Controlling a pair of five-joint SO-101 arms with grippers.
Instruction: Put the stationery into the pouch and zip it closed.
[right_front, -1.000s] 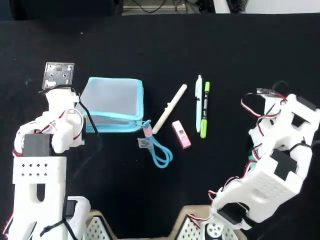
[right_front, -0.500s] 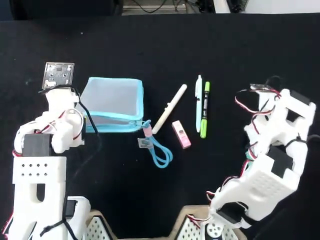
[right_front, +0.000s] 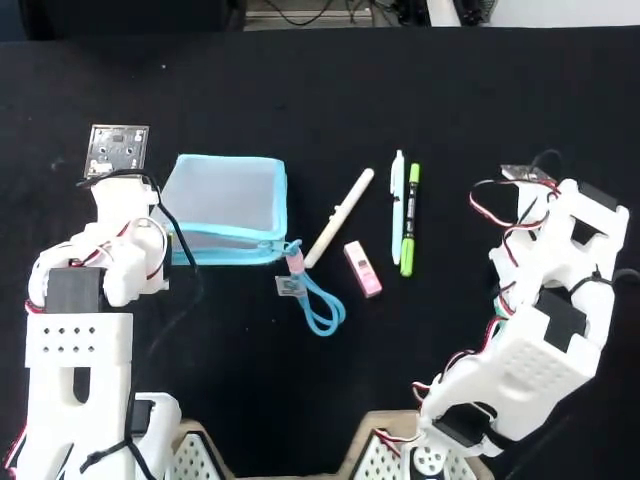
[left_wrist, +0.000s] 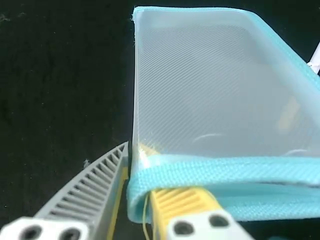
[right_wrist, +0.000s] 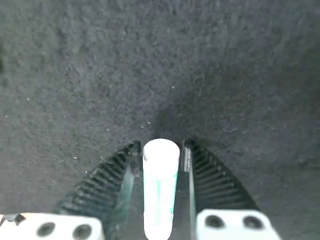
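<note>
The translucent pouch (right_front: 225, 207) with turquoise trim lies flat at the left, its zipper edge facing the arms. My left gripper (left_wrist: 134, 150) is shut on the pouch (left_wrist: 210, 85) at its corner, the rim pinched between the grey finger and the yellow finger (left_wrist: 175, 202). My right gripper (right_wrist: 160, 145) is part open around a white stick with teal marks (right_wrist: 161, 185), just above the black mat at the right. On the mat lie a cream pen (right_front: 340, 217), a white pen (right_front: 397, 205), a green highlighter (right_front: 409, 220) and a pink eraser (right_front: 362, 268).
A blue cord loop (right_front: 322, 306) and the zipper pull (right_front: 290, 285) trail from the pouch's near right corner. A small grey square plate (right_front: 118, 150) sits beyond the left arm. The right arm (right_front: 545, 300) stands over the mat's right side.
The right arm has shifted a little to the left, toward the pens. The left arm and the pouch have kept still.
</note>
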